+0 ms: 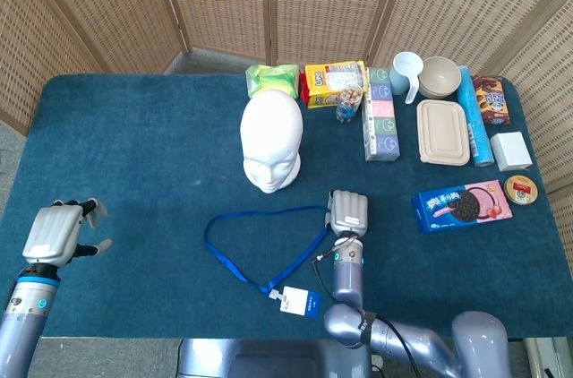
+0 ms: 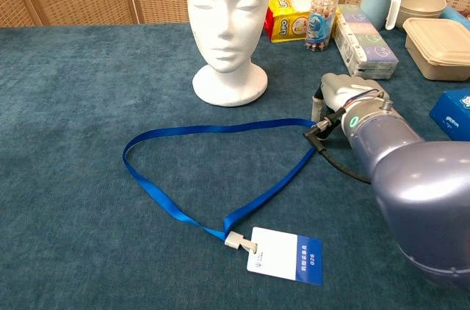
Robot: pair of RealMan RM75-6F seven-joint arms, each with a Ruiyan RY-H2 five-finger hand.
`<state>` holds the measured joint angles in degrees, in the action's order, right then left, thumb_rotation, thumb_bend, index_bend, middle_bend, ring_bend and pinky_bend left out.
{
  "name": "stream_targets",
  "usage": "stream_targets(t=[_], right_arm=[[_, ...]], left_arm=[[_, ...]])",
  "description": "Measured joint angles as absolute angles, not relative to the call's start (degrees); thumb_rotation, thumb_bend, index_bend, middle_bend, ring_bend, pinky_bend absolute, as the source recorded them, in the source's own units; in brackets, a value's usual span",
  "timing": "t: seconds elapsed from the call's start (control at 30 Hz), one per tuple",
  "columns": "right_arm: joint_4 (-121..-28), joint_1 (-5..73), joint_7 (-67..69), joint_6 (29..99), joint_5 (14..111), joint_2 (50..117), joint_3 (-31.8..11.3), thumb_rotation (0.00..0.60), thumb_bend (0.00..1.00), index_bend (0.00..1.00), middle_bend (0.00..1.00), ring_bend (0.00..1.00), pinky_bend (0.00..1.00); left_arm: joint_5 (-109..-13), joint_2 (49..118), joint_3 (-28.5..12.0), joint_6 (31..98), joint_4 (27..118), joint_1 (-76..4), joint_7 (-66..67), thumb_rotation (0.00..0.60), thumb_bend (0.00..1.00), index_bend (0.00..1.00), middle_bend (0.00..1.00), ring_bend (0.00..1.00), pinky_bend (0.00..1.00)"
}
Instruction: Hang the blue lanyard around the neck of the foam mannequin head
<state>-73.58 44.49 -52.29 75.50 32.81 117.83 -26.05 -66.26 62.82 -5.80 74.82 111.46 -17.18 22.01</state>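
Observation:
The white foam mannequin head stands upright mid-table, also seen in the chest view. The blue lanyard lies flat on the cloth in front of it as a wide loop. Its white and blue badge lies nearest me. My right hand is at the loop's right bend, back upward and fingers pointing forward. Its fingertips reach the strap there, and whether they pinch it is hidden. My left hand hovers at the table's left front edge, holding nothing, fingers apart.
Along the back right stand snack packs, a stack of boxes, a mug, a bowl, a lidded tray and a cookie pack. A small glass stands right of the mannequin.

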Motion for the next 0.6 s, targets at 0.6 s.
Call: stream_targets(t=[0.6], right_arm=[[-73.2, 44.9, -51.8, 75.6, 33.0, 118.1, -25.9, 0.6, 0.51, 0.59, 0.93, 1.0, 1.0]], left_arm=[[-65.5, 62.8, -5.3, 74.3, 111.3, -17.4, 22.3, 0.584, 0.13, 0.43, 0.56, 0.47, 0.38]])
